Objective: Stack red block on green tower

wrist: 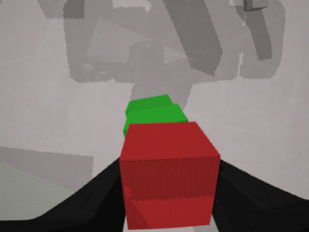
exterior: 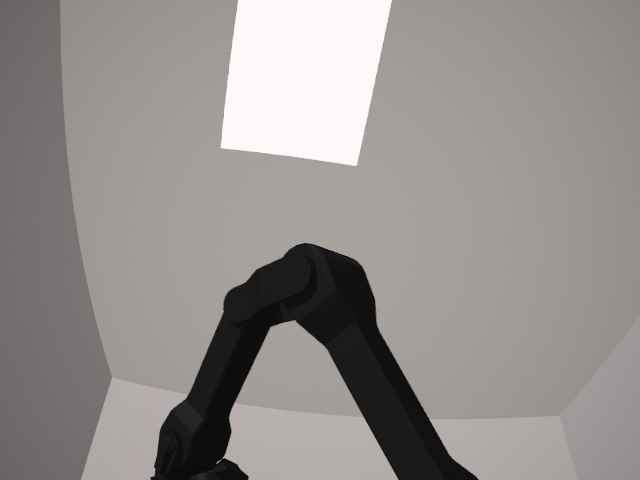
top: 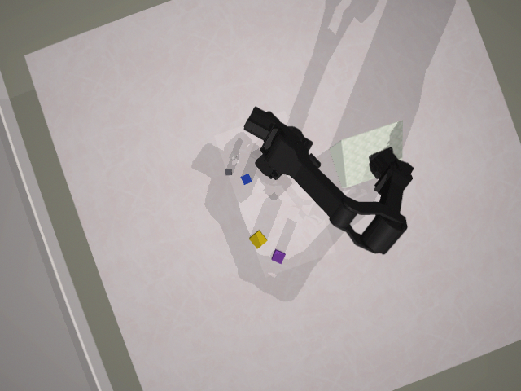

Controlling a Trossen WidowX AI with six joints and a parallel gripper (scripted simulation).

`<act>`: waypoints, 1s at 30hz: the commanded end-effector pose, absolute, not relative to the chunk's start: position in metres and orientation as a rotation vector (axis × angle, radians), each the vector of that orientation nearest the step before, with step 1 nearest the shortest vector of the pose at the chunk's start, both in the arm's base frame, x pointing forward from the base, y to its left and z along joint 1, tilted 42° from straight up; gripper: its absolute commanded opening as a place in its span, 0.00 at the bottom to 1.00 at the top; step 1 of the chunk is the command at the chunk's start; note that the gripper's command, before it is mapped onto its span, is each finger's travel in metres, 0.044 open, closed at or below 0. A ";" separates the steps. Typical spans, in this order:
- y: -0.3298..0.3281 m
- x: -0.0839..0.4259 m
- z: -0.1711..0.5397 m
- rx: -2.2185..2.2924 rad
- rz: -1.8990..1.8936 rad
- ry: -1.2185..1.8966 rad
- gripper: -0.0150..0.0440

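Wrist view: gripper (wrist: 169, 177) pinches red block (wrist: 169, 170); green tower (wrist: 154, 112) lies just ahead, below block, partly hidden, slightly left.

A small blue cube (top: 246, 179) sits near the frame's centre, a smaller grey cube (top: 228, 171) just left of it. Lower down, a yellow cube (top: 257, 239) and a purple cube (top: 278, 256) lie near each other on the pale surface (top: 126, 126).

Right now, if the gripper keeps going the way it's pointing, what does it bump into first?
Probably the green tower. The gripper is shut on the red block, and the tower's top shows just beyond the block. Depth is unclear, so the block may pass just above it.
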State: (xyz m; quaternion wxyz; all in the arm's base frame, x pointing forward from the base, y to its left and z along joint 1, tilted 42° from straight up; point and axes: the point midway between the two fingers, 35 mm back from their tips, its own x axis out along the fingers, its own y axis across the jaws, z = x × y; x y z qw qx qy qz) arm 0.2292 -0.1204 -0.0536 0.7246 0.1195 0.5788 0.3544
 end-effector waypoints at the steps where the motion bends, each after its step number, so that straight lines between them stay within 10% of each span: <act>1: -0.120 0.229 -0.054 0.272 0.782 1.277 0.25; 20: -0.121 0.229 -0.053 0.265 0.781 1.277 1.00; 30: -0.121 0.229 -0.053 0.265 0.781 1.277 1.00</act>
